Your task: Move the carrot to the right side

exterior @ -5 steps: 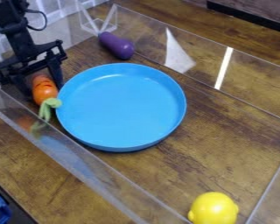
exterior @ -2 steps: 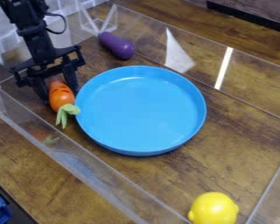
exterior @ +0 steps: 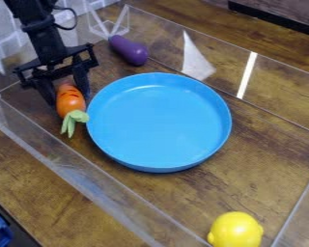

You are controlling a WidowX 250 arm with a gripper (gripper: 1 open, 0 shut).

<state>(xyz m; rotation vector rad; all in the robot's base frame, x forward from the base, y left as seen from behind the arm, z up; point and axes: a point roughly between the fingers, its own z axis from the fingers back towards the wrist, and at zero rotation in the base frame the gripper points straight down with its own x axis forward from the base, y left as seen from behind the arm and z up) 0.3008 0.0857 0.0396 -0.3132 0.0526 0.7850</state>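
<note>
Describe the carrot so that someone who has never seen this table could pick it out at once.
Find the big blue plate in the middle of the wooden table. Against its left rim, under the black gripper, lies the carrot, a small stubby orange toy with a green leafy top. The purple eggplant lies farther back and the round yellow lemon lies near the front.

Orange carrot [exterior: 70, 100] with green top, blue plate [exterior: 161, 121], purple eggplant [exterior: 128, 50], yellow lemon [exterior: 235, 231].

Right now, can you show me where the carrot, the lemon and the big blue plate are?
carrot [exterior: 72, 99], camera view, on its orange body.
lemon [exterior: 235, 232], camera view, on its yellow middle.
blue plate [exterior: 183, 164], camera view, on its near rim.
</note>
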